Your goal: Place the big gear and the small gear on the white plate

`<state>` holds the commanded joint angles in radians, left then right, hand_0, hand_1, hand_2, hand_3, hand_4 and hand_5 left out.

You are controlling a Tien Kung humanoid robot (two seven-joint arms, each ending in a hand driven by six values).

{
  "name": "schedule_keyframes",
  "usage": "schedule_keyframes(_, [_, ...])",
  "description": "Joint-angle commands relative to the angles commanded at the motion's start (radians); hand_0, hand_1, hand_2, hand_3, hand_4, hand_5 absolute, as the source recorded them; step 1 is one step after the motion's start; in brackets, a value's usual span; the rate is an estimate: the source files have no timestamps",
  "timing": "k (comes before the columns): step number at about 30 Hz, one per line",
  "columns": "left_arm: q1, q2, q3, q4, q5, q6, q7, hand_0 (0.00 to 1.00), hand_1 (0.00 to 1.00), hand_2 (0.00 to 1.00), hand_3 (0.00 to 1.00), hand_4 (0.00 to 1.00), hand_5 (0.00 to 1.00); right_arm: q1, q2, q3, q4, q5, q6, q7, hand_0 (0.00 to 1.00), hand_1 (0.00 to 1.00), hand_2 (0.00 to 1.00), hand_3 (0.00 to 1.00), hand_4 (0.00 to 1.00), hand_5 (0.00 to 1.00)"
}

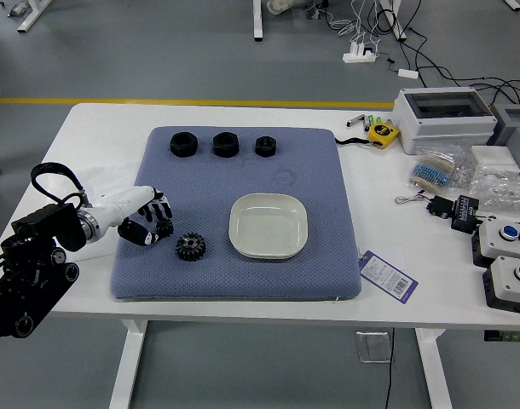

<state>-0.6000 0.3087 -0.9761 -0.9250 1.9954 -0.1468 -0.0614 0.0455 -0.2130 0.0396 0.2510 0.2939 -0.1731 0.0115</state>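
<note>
Head view: small gear (164,229) at hand (147,219).

Head view: shot from high up on the robot's side of the plate (268,226), aimed forward and down. Plate is framed near centre, its inside seen from above. Range is wide: whole mat (320,273) around the plate is covered, plus table (396,311) edges nearer and farther than it, and floor (200,68) beyond. Table is cropped right of the plate.
</note>
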Motion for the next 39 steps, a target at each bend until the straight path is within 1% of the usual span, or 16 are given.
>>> schedule_keyframes(7, [-0.005, -0.009, 0.005, 0.013, -0.012, 0.0, -0.002, 0.516, 0.488, 0.527, 0.559, 0.715, 0.002, 0.002, -0.001, 0.0, 0.0, 0.0, 0.0, 0.001, 0.7, 0.679, 0.758, 0.626, 0.837, 0.741])
schedule_keyframes(8, [-0.005, -0.01, 0.006, 0.014, -0.013, -0.001, -0.002, 0.503, 0.47, 0.503, 0.548, 0.704, 0.002, 0.002, -0.001, -0.001, 0.0, 0.001, 0.0, 0.001, 0.7, 0.679, 0.757, 0.627, 0.837, 0.741])
schedule_keyframes(10, [-0.005, -0.011, 0.006, 0.016, -0.014, -0.001, -0.002, 0.503, 0.47, 0.503, 0.548, 0.704, 0.002, 0.003, -0.001, -0.001, 0.0, 0.001, 0.0, 0.001, 0.7, 0.679, 0.757, 0.627, 0.837, 0.741])
schedule_keyframes(13, [-0.005, -0.011, 0.004, 0.016, -0.015, -0.003, -0.001, 0.503, 0.47, 0.503, 0.548, 0.704, 0.002, 0.002, -0.001, -0.002, 0.0, 0.003, 0.0, 0.002, 0.7, 0.679, 0.757, 0.627, 0.837, 0.741])
schedule_keyframes(14, [-0.005, -0.01, 0.003, 0.015, -0.016, -0.004, -0.001, 0.482, 0.447, 0.484, 0.546, 0.686, 0.002, 0.002, -0.001, -0.002, 0.0, 0.003, 0.0, 0.002, 0.7, 0.679, 0.758, 0.626, 0.837, 0.741])
schedule_keyframes(19, [-0.006, -0.007, -0.01, 0.004, -0.023, -0.003, -0.002, 0.482, 0.447, 0.484, 0.546, 0.686, 0.002, 0.002, -0.001, -0.002, 0.0, 0.002, 0.0, 0.001, 0.7, 0.679, 0.758, 0.626, 0.837, 0.741])
schedule_keyframes(20, [-0.007, -0.007, -0.015, 0.002, -0.025, -0.003, -0.002, 0.466, 0.429, 0.477, 0.548, 0.701, 0.002, 0.002, -0.001, -0.001, 0.0, 0.001, 0.0, 0.001, 0.699, 0.679, 0.758, 0.626, 0.837, 0.741])
schedule_keyframes(29, [-0.007, -0.002, -0.054, -0.01, -0.04, -0.006, 0.004, 0.462, 0.429, 0.475, 0.55, 0.701, 0.002, 0.002, -0.001, 0.001, 0.0, -0.004, 0.0, 0.0, 0.699, 0.679, 0.757, 0.627, 0.837, 0.741])
schedule_keyframes(32, [-0.008, -0.001, -0.056, -0.01, -0.038, -0.008, 0.008, 0.457, 0.433, 0.475, 0.556, 0.714, 0.002, 0.002, -0.001, 0.001, 0.0, -0.004, 0.0, 0.0, 0.7, 0.679, 0.757, 0.626, 0.837, 0.741])
schedule_keyframes(39, [-0.008, -0.004, -0.051, -0.008, -0.042, -0.012, 0.01, 0.457, 0.436, 0.477, 0.559, 0.708, 0.002, 0.002, -0.001, 0.003, 0.0, -0.008, 0.0, -0.001, 0.7, 0.679, 0.758, 0.626, 0.837, 0.741])
